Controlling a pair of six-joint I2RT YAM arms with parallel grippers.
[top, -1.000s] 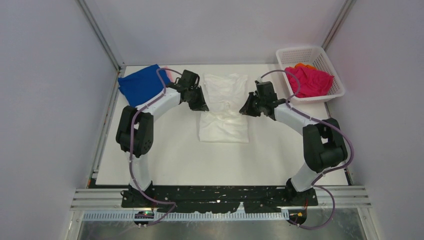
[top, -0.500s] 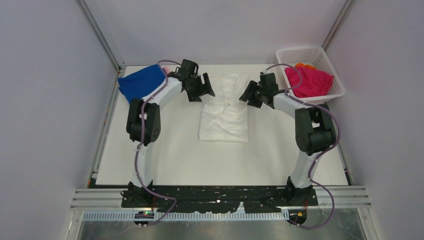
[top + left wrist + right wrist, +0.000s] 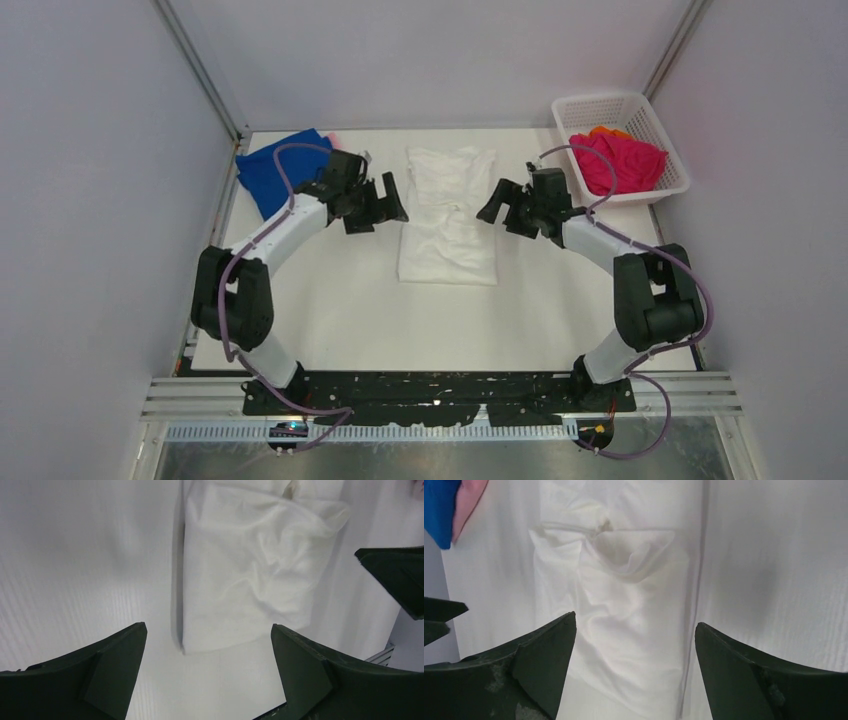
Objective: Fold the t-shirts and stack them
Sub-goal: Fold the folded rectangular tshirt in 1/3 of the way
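Note:
A white t-shirt (image 3: 447, 215) lies folded into a long strip in the middle of the table, wrinkled across its middle. It fills the left wrist view (image 3: 250, 570) and the right wrist view (image 3: 624, 605). My left gripper (image 3: 383, 200) hovers open just left of it, with nothing between the fingers (image 3: 208, 626). On the shirt's right side my right gripper (image 3: 500, 208) is open and empty too (image 3: 635, 620). A royal blue t-shirt (image 3: 280, 170) lies at the back left, with a pale pink t-shirt (image 3: 333, 135) showing under it. Magenta (image 3: 620, 160) and orange (image 3: 608, 131) t-shirts are in the basket.
A white mesh basket (image 3: 600, 105) stands at the back right corner. Grey walls close the table on three sides. The blue (image 3: 439, 505) and pink (image 3: 469, 497) shirts show at the right wrist view's upper left.
Both grippers have opened and let go of the white t-shirt. They have drawn apart to its left and right, and the shirt now lies flat on the table.

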